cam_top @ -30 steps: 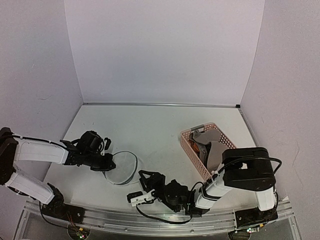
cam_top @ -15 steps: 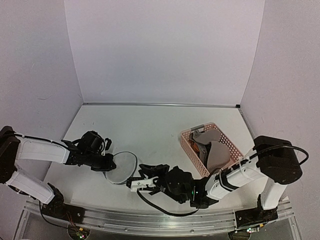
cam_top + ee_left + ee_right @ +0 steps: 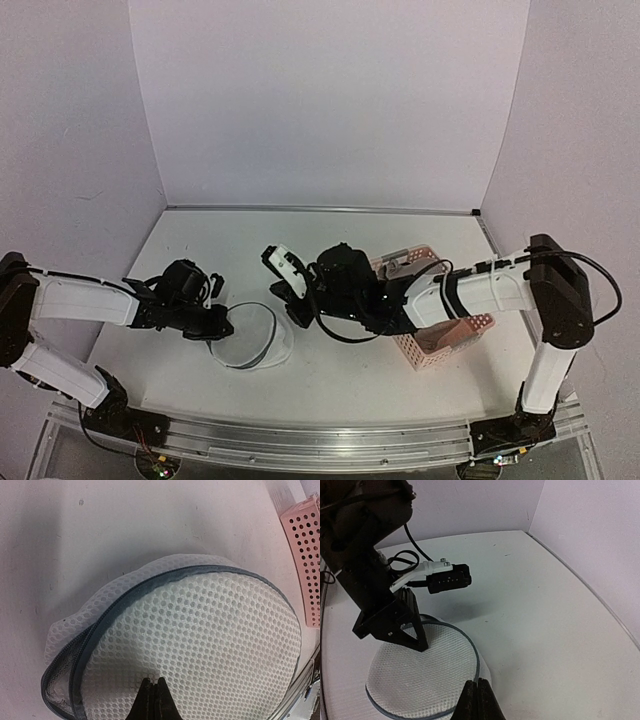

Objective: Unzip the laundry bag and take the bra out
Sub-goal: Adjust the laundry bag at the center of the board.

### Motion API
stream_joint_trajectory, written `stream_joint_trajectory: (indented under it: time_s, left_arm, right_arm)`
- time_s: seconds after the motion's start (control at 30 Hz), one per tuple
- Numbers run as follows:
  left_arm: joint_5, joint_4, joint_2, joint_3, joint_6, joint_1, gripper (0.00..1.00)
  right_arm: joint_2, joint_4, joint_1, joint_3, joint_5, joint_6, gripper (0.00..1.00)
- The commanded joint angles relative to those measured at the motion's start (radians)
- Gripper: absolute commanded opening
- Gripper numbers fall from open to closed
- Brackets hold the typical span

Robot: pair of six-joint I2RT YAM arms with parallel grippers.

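Left gripper (image 3: 218, 328): fully closed. In the left wrist view its fingertips (image 3: 152, 696) meet on the white mesh of the bag (image 3: 200, 640), and the mesh puckers into a dark crease at the tips, so the gripper pinches the bag's near face. The bag's grey zipper rim (image 3: 165, 579) arcs across the view beyond the tips.

Right gripper (image 3: 298, 312): fully closed, fingers pressed together. In the right wrist view its tips (image 3: 477, 692) hover well above the bag's rim, on the side opposite the left gripper. They hold nothing.

Bag: lies flat on the table (image 3: 320, 245), between the two grippers, with the left gripper at its left edge and the right gripper raised clear of its right edge.

Bra (image 3: 443, 333): lies in the pink basket (image 3: 425, 355), well apart from both grippers and to the right of the bag. The right arm crosses over the basket and hides most of it.
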Motion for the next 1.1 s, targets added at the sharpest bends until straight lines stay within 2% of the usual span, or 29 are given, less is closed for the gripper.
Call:
stream_joint_trajectory:
  time_s: [0.0,0.27,0.7,1.07]
  left_arm:
    - [-0.002,0.027,-0.020,0.052,0.007,-0.004,0.00]
    - [0.001,0.022,-0.014,0.060,0.008,-0.004,0.00]
    - [-0.010,0.052,0.052,0.031,0.005,-0.005,0.00]
    - [0.021,0.109,0.131,0.012,-0.005,-0.004,0.00]
  right_arm:
    - [0.094,-0.070,-0.030,0.101,-0.148,0.279,0.00]
    - [0.230,-0.035,-0.034,0.173,-0.176,0.360,0.00]
    - [0.299,0.050,-0.048,0.035,-0.102,0.437,0.00]
    - [0.296,0.085,-0.048,-0.043,-0.105,0.466,0.00]
